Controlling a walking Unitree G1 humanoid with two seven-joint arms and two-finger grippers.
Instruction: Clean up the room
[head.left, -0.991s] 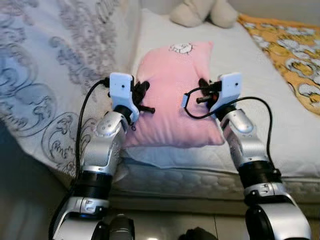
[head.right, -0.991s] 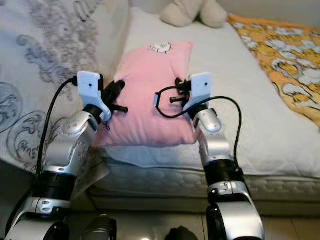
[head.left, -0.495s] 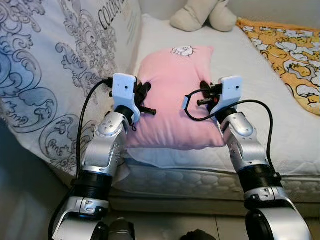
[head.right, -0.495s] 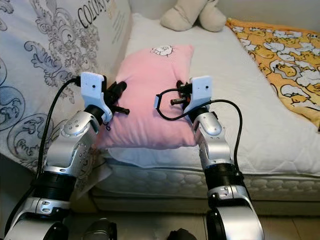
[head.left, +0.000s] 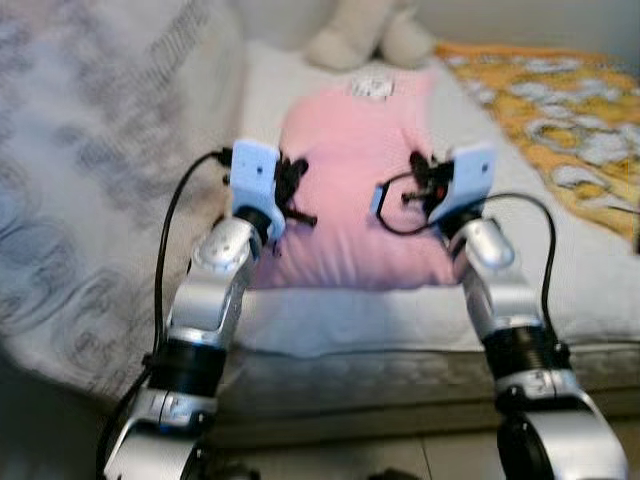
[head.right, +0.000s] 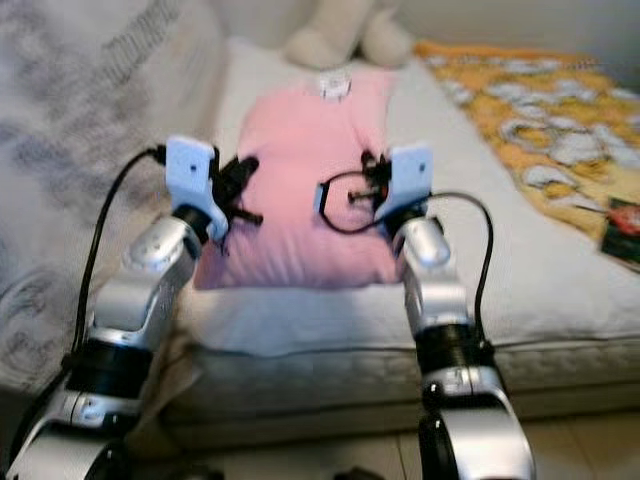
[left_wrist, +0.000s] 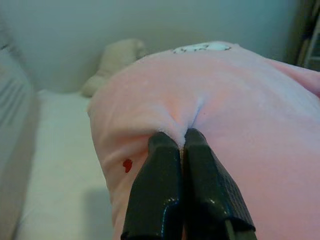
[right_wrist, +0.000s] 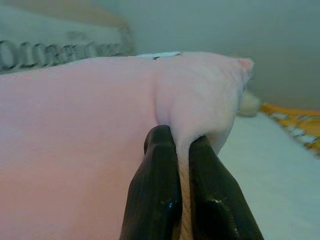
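Note:
A pink pillow (head.left: 355, 180) with a small white patch near its far end is held up above the white mattress (head.left: 580, 270). My left gripper (head.left: 291, 188) is shut on the pillow's left edge. My right gripper (head.left: 418, 182) is shut on its right edge. In the left wrist view the black fingers (left_wrist: 165, 195) pinch a fold of pink fabric (left_wrist: 240, 125). The right wrist view shows the same pinch, fingers (right_wrist: 160, 185) closed on the pink pillow (right_wrist: 75, 125). Both arms reach forward over the bed's front edge.
A beige plush toy (head.left: 360, 35) sits at the head of the bed. A yellow patterned blanket (head.left: 560, 120) covers the right side. A large white cushion with grey swirls (head.left: 90, 190) stands on the left. Floor tiles (head.right: 560, 450) show below the mattress edge.
The whole picture has shifted and blurred, so the camera has moved. Both grippers stay shut on the pillow's two edges, in much the same place relative to it.

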